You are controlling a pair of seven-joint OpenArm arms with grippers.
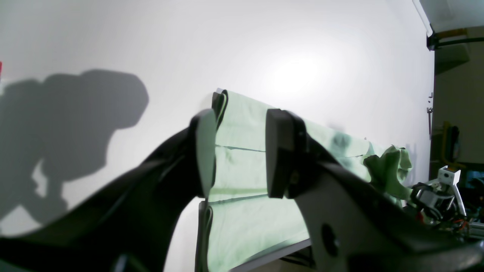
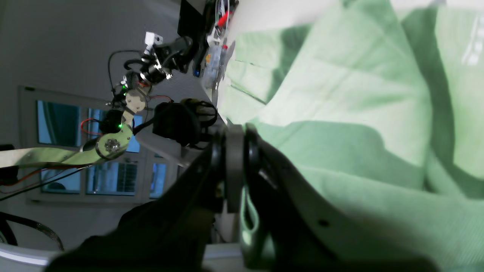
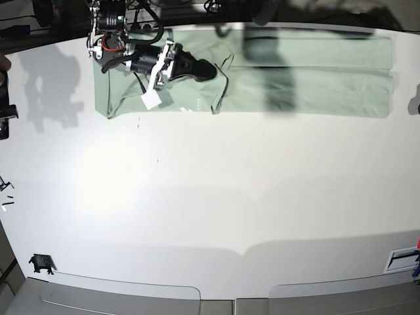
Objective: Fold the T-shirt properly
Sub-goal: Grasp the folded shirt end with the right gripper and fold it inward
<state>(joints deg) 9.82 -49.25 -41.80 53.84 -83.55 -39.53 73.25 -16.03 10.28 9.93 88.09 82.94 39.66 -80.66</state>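
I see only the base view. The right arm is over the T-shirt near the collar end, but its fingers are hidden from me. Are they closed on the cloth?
Observer: Yes. In the right wrist view the right gripper is shut, with a fold of the T-shirt pinched between the fingers.
Operator: And the left arm? I cannot find it.
Observer: The left wrist view shows the left gripper open, holding nothing.
Operator: Where does it point?
Observer: At the folded end of the T-shirt, which shows through the gap between its fingers.
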